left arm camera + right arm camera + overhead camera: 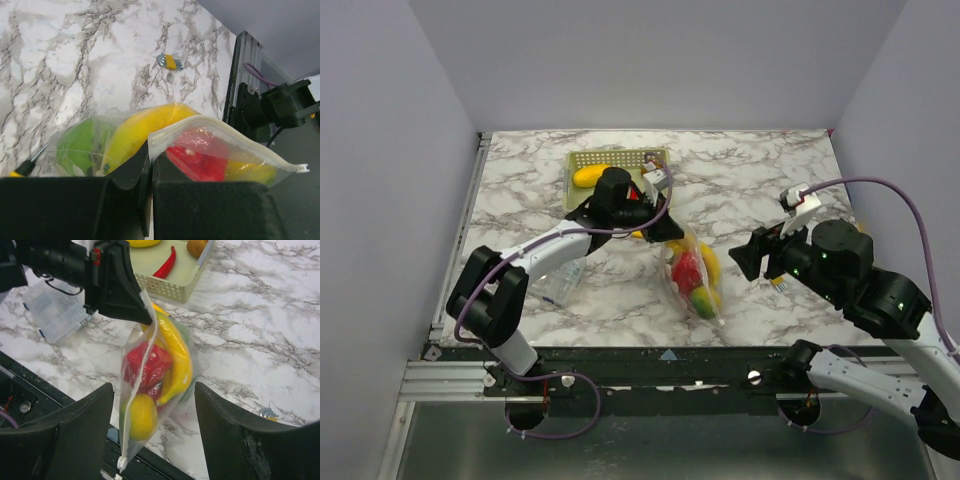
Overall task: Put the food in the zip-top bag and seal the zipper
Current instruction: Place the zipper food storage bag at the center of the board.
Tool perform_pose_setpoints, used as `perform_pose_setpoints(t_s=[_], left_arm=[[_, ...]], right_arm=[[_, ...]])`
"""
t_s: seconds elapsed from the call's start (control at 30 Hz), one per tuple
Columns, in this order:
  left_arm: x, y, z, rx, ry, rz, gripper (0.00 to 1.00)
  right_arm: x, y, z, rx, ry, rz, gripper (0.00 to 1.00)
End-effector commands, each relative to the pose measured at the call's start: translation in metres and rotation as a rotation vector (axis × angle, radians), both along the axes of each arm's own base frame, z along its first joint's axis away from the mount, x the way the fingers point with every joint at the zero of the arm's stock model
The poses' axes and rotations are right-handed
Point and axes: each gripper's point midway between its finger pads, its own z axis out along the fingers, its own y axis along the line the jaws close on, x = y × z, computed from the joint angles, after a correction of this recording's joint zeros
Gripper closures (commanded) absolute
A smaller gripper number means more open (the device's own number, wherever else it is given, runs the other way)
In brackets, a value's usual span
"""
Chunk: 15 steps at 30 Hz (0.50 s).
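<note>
Inside zip-top bag (129, 447), glossy food (150, 365)

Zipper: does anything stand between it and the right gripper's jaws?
Nothing visible does. The left gripper holds the zip-top bag by one corner, and the zipper runs along the edge facing the right gripper, whose open jaws frame it with only air between.

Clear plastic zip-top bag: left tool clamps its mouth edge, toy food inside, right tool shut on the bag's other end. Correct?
Wrong on the right tool: the right wrist view shows it open, jaws wide, not gripping the clear plastic zip-top bag. The rest holds: the left tool clamps the mouth edge, and the glossy toy food is inside.
</note>
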Motion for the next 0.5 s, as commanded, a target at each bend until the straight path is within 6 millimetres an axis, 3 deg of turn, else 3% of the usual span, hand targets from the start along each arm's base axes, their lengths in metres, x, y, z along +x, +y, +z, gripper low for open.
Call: perform_pose_setpoints(t_s=[0.0,0.13,0.47], left_arm=[[0.003,-0.033,-0.013,0.094,0.066,0.034,0.97],[0.006,-0.064,-0.023,0.155,0.164,0.032,0.96],[0.031,-0.117,-0.006,0.098,0.152,0.034,0.92]], right_arm=[[0.002,-0.017,0.009,0.024,-0.004,-0.098,0.31],[0.001,-0.022,0.012,0.049,-0.004,-0.124,0.31],[0.009,-0.029,0.000,0.039,0.038,-0.223,0.30]])
